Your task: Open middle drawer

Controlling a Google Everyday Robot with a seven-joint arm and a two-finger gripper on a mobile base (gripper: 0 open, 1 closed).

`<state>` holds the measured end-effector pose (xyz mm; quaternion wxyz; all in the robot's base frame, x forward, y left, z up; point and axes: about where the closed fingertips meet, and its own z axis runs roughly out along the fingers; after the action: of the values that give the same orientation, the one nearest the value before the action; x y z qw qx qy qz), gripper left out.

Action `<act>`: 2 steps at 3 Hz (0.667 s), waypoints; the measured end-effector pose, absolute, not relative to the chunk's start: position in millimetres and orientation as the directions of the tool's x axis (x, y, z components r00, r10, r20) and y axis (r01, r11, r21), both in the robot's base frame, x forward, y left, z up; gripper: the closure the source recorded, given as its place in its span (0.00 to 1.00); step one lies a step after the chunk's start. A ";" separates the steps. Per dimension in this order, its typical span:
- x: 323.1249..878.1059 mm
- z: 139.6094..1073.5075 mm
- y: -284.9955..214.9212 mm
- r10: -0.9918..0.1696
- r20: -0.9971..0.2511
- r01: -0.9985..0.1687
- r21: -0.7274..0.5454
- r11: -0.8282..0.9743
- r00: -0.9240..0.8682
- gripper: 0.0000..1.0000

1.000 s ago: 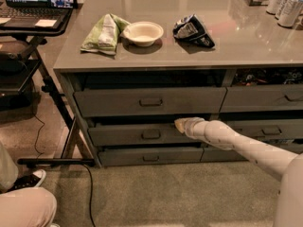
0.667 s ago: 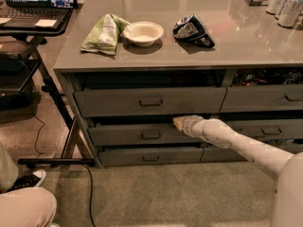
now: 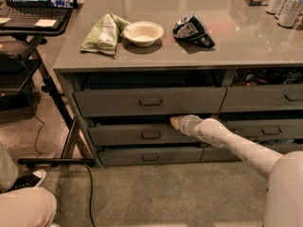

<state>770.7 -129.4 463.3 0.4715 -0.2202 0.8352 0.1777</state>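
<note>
The middle drawer (image 3: 137, 134) is the wide dark-grey one of the left stack, with a small rectangular metal pull (image 3: 151, 135) at its centre. Its front stands slightly forward of the cabinet, with a dark gap above it. My gripper (image 3: 175, 122) is at the top edge of this drawer's front, right of the pull, at the end of my white arm reaching in from the lower right. The taller-fronted drawer (image 3: 149, 101) is above and the slim drawer (image 3: 150, 156) below.
On the grey countertop (image 3: 189, 51) lie a green chip bag (image 3: 104, 33), a white bowl (image 3: 143, 33) and a dark snack bag (image 3: 192, 30); cans (image 3: 285, 4) stand at the far right. A laptop stand (image 3: 33, 13) is at the left. A person's leg (image 3: 23, 207) is at the lower left.
My gripper has shifted slightly left along the top of the middle drawer's front. The drawer itself shows no clear movement.
</note>
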 end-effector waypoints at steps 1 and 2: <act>778.9 455.5 -126.0 -0.167 -0.874 -0.518 0.108 0.849 -0.456 1.00; 781.5 448.8 -123.0 -0.136 -0.875 -0.498 0.131 0.857 -0.464 1.00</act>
<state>781.5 -123.0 448.8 0.4815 -0.1900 0.8347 0.1883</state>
